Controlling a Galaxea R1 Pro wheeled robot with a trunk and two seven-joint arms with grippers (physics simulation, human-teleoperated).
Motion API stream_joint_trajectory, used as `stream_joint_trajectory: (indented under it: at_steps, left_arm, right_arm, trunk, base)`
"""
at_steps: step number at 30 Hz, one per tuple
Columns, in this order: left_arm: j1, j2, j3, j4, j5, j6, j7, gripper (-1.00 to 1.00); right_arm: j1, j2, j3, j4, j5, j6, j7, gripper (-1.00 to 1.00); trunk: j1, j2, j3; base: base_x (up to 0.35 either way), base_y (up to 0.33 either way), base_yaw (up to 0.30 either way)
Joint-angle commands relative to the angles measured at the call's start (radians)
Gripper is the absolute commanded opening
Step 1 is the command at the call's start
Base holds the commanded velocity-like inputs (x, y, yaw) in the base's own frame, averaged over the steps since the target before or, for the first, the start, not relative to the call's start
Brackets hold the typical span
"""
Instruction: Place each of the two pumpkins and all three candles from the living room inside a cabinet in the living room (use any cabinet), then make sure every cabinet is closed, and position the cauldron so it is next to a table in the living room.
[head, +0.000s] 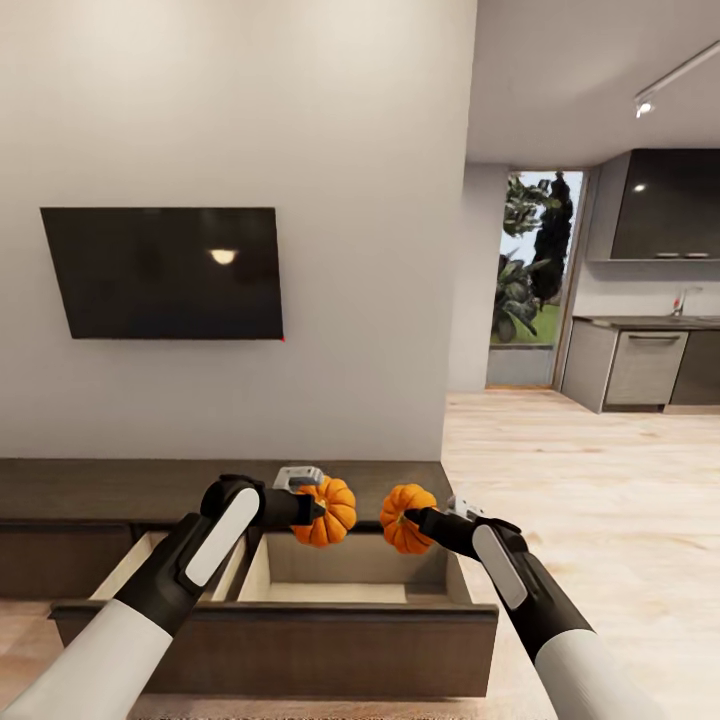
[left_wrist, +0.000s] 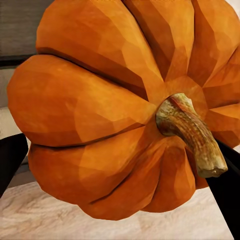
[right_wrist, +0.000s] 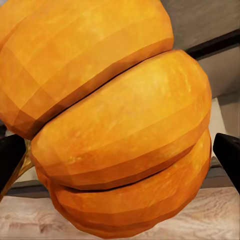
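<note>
Two ribbed orange pumpkins hang over the open drawer of the dark-brown cabinet (head: 120, 490). My left gripper (head: 318, 510) is shut on the left pumpkin (head: 330, 512), whose brown stem shows close up in the left wrist view (left_wrist: 100, 115). My right gripper (head: 408, 517) is shut on the right pumpkin (head: 408, 520), seen big and ribbed in the right wrist view (right_wrist: 120, 130). The drawer (head: 300, 610) is pulled out toward me, with a pale wood inside split into two compartments, and nothing shows in them. Candles, cauldron and table are out of view.
A black wall-mounted TV (head: 165, 272) hangs above the cabinet. Pale wood floor (head: 600, 520) stretches to the right toward a kitchen with grey units (head: 640, 365) and a glass door (head: 530, 280).
</note>
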Motion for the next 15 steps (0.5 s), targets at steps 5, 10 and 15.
stream_joint_trajectory:
  at_steps: [5,10,15]
  left_arm:
    - [-0.001,0.001,-0.003,0.0,0.009,0.0,0.014,-1.0]
    - [-0.002,-0.002,-0.003,0.021,0.007,0.0,0.025,-1.0]
    - [-0.004,-0.008,-0.003,0.052,-0.054,0.0,0.041,-1.0]
  right_arm:
    - [-0.001,0.0,0.006,0.0,-0.011,0.002,-0.012,-1.0]
    - [-0.001,0.001,0.007,0.0,-0.01,0.002,-0.013,-1.0]
    - [-0.001,0.001,0.007,0.0,-0.009,0.002,-0.014,-1.0]
  trunk:
    - [0.019,-0.036,-0.017]
    - [0.038,-0.071,-0.033]
    - [0.057,-0.106,-0.048]
  base:
    - [0.0,0.0,0.0]
    - [0.0,0.0,0.0]
    - [0.0,0.0,0.0]
